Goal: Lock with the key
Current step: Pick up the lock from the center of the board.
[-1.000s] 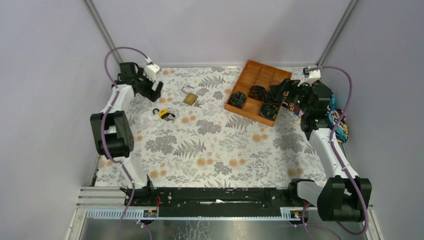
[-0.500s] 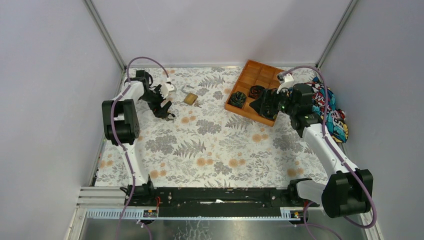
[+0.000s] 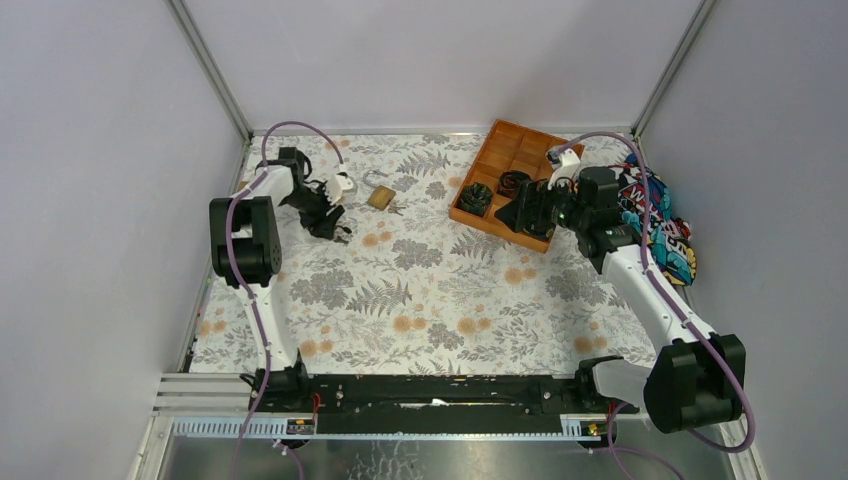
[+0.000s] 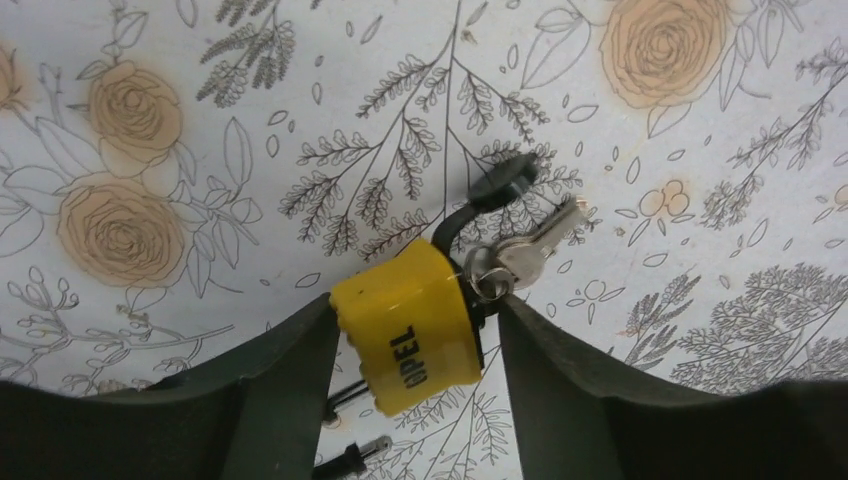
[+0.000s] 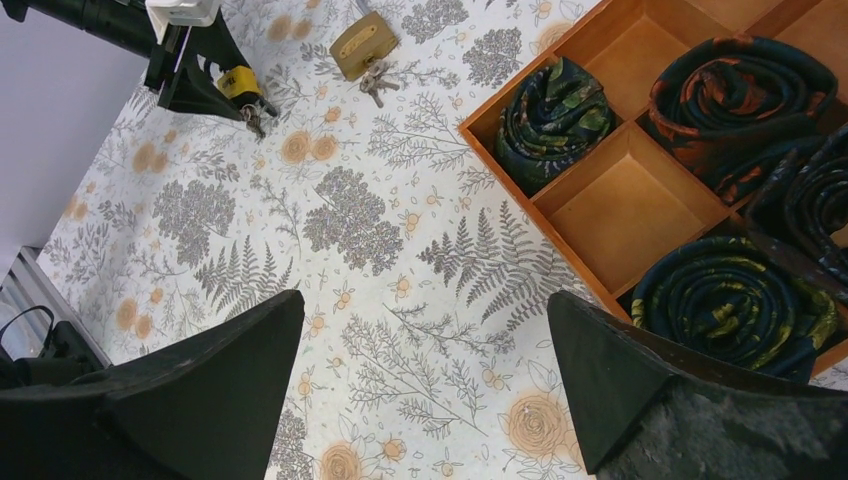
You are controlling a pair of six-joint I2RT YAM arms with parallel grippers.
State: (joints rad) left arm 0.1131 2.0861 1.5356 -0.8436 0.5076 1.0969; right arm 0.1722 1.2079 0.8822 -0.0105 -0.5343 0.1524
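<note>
A yellow padlock point(image 4: 415, 325) with a black shackle and a bunch of silver keys point(image 4: 525, 255) on a ring lies on the flowered cloth at the far left. My left gripper point(image 4: 412, 305) is down over it, both fingers still closing on its sides. The same lock shows in the top view point(image 3: 329, 227) under my left gripper point(image 3: 331, 222) and in the right wrist view point(image 5: 238, 82). A brass padlock point(image 3: 380, 197) with its own keys lies just to the right, shackle open. My right gripper point(image 5: 425, 300) is open and empty, hovering over the near edge of the tray.
An orange wooden tray point(image 3: 497, 133) with compartments stands at the back right and holds several rolled dark ties point(image 5: 552, 115). A colourful cloth point(image 3: 668, 240) lies at the right edge under the right arm. Flowered cloth covers the table.
My left arm swung down from the back left onto the yellow padlock and its fingers closed in on it. My right arm shifted left, over the near edge of the tray.
</note>
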